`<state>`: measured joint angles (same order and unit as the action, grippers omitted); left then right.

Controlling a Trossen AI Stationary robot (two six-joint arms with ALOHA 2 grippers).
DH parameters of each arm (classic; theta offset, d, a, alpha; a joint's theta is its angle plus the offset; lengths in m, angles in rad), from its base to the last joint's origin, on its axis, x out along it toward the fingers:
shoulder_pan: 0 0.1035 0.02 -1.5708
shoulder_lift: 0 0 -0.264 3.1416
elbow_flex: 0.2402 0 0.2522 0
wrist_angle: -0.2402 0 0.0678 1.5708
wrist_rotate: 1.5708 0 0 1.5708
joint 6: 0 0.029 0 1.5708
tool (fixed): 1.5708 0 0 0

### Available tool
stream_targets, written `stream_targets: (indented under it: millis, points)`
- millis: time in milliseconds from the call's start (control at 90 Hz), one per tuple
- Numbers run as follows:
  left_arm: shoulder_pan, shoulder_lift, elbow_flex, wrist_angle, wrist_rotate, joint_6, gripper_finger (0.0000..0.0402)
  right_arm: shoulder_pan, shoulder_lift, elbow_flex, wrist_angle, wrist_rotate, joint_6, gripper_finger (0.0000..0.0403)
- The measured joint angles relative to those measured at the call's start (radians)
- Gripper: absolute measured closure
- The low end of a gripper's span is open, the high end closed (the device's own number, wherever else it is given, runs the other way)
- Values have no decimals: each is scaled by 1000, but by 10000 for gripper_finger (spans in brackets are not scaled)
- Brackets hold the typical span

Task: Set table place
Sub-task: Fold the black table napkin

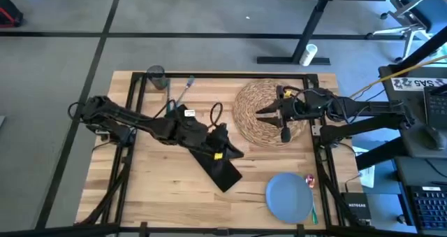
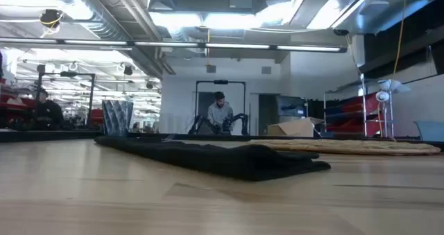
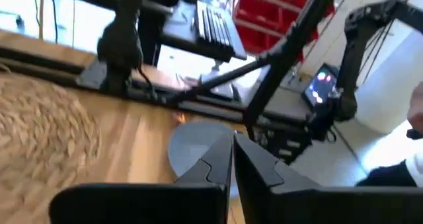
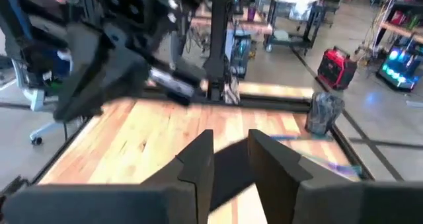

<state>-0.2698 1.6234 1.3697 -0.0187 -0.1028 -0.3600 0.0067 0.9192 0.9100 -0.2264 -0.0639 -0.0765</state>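
One placemat, one plate, one napkin, one glass on the table (image 1: 154, 188).

The left gripper (image 1: 230, 151), fingers nearly together, hovers over the black napkin (image 1: 222, 168) mid-table. The right gripper (image 1: 262, 112), fingers slightly apart and holding nothing, sits above the woven placemat (image 1: 255, 101). The blue plate (image 1: 289, 196) lies near the front right corner, the grey glass (image 1: 156, 77) at the far left. Some writing is legible.
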Motion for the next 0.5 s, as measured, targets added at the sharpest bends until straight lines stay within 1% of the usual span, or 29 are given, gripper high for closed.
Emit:
stream_targets:
  millis: [178, 322, 389, 500]
  points:
    - [-39, 0, 0, -132, -23, -56, 402, 0, 0, 0, -48, 35, 0, 320]
    - [-67, 0, 0, -234, -62, -112, 402, 0, 0, 0, -61, 77, -7, 320]
    - [-81, 0, 0, -262, -84, -132, 402, 0, 0, 0, -68, 88, -7, 320]
    - [-103, 9, 0, -290, -89, -161, 402, 0, 0, 0, -70, 88, -7, 320]
